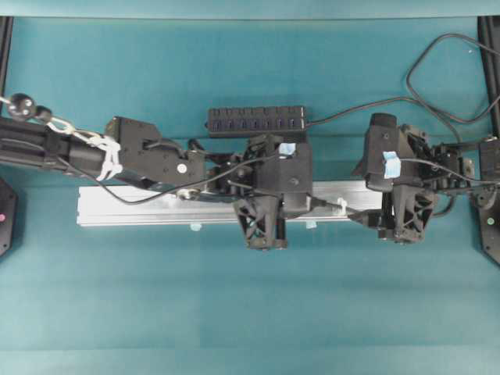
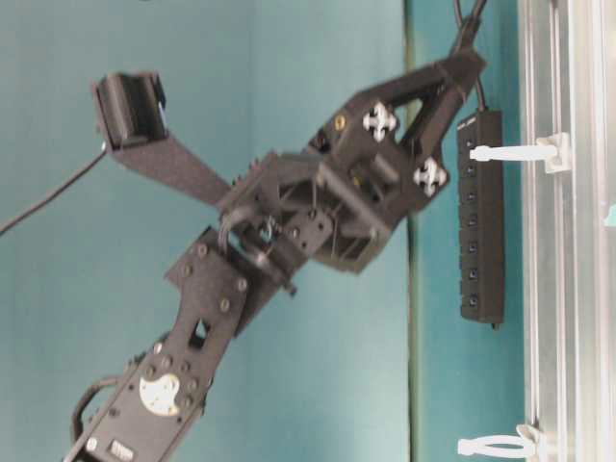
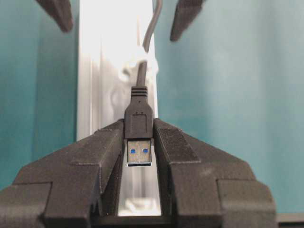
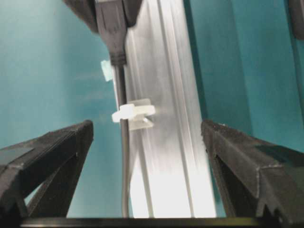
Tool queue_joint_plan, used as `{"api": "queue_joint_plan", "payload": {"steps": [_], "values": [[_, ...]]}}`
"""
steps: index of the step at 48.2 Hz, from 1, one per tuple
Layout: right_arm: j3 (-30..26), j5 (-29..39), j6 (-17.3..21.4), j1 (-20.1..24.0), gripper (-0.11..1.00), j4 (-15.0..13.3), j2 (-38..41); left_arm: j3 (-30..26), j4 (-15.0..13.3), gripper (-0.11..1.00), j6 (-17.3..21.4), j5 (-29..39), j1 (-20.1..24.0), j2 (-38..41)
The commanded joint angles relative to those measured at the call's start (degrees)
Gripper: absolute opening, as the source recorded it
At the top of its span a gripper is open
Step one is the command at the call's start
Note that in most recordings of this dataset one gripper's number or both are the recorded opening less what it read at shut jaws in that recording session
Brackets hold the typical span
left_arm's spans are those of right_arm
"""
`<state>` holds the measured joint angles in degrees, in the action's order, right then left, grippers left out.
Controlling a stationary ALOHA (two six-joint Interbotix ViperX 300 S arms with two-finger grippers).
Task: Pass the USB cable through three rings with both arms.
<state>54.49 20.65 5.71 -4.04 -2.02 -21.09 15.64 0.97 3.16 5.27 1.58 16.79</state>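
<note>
Two arms: both are reaching over a silver rail (image 1: 156, 207) that is lying along the teal surface (image 1: 250, 305).
Left pincer (image 3: 139, 156): its fingers are clamping the black plug of the USB cable (image 3: 138, 118), with the metal tip and its blue insert pointing back toward the wrist camera.
Right pincer (image 4: 147, 156): its jaws are standing wide apart, holding nothing, one finger on each side of the rail.
USB cable position: the cord is running from the plug along the edge of the rail and is passing through one translucent white ring (image 4: 133, 114) in the right wrist view.
Rings: two more white loops (image 2: 515, 152) are sticking out from the rail's side in the table-level view; whether the cord is passing through them I cannot tell.
Hub: a black multi-port hub (image 1: 256, 121) is lying just behind the rail, its thicker cord trailing off to the right.
</note>
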Motion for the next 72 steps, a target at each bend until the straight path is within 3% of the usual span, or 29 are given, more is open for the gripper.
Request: {"api": "queue_joint_plan", "payload": {"steps": [1, 17, 23, 31, 46, 52, 72], "values": [[-1.8, -0.7, 0.4, -0.1, 0.77, -0.2, 0.3, 0.4, 0.2, 0.22, -0.1, -0.4, -0.2, -2.5], [-6.2, -1.5, 0.0, 0.8, 0.76, -0.2, 4.7, 1.8, 0.2, 0.22, -0.8, -2.6, 0.9, -4.3], [-7.1, -1.9, 0.0, 0.9, 0.71, -0.2, 5.5, 1.8, 0.2, 0.22, -1.1, -3.3, 1.1, -4.4], [-7.2, -4.0, 0.1, 0.9, 0.53, -0.2, 6.1, 1.8, 0.2, 0.22, -1.1, -3.4, 1.2, -4.4], [-7.6, -6.8, 0.2, 1.1, 0.09, -0.2, 8.8, 1.8, 0.2, 0.22, -1.1, -3.4, 1.2, -4.4], [-8.0, -6.8, 0.0, 1.2, -0.03, -0.2, 9.1, 2.0, 0.2, 0.22, -0.9, -3.3, 1.2, -4.4], [-10.1, -0.7, -0.3, 1.2, -0.06, -0.2, 11.0, 4.6, 0.2, 0.22, -1.1, -3.4, 2.2, -6.3]]}}
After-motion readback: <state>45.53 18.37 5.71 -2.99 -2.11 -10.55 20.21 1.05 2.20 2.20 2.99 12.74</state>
